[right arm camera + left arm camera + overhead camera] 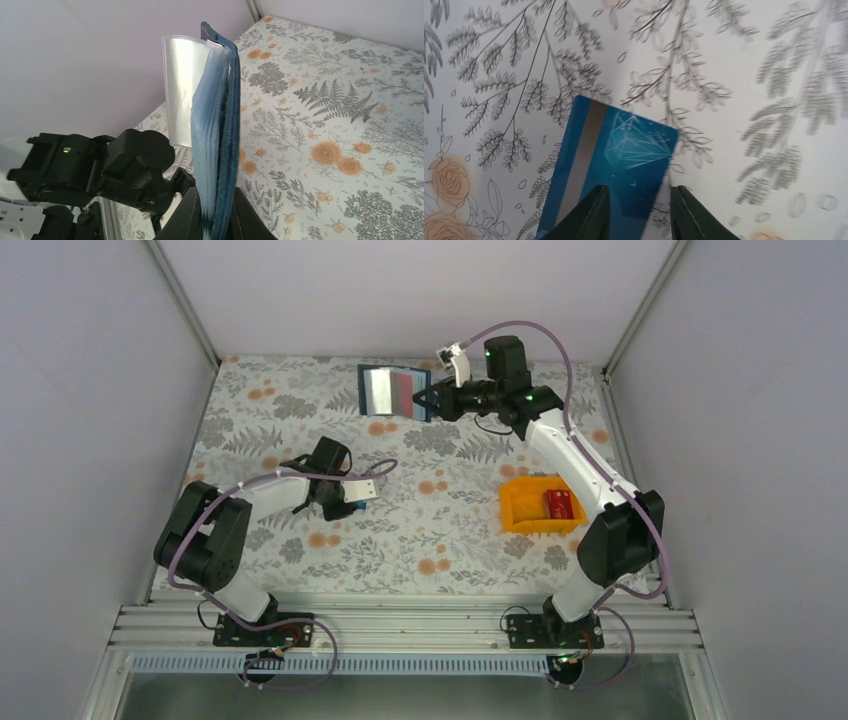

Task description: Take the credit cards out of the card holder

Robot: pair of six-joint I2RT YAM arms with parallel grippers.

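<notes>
where the right gripper [215,217] clamps it, card holder [231,125] stands upright.

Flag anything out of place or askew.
The card holder is held above the table, clamped by one edge in the right pincer, its clear sleeves fanning loose. A blue card sits skewed at the left pincer. Nothing looks damaged or spilled.

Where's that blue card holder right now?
Seen from overhead, the card holder is midway along the far edge of the table, held up by the right gripper.
</notes>
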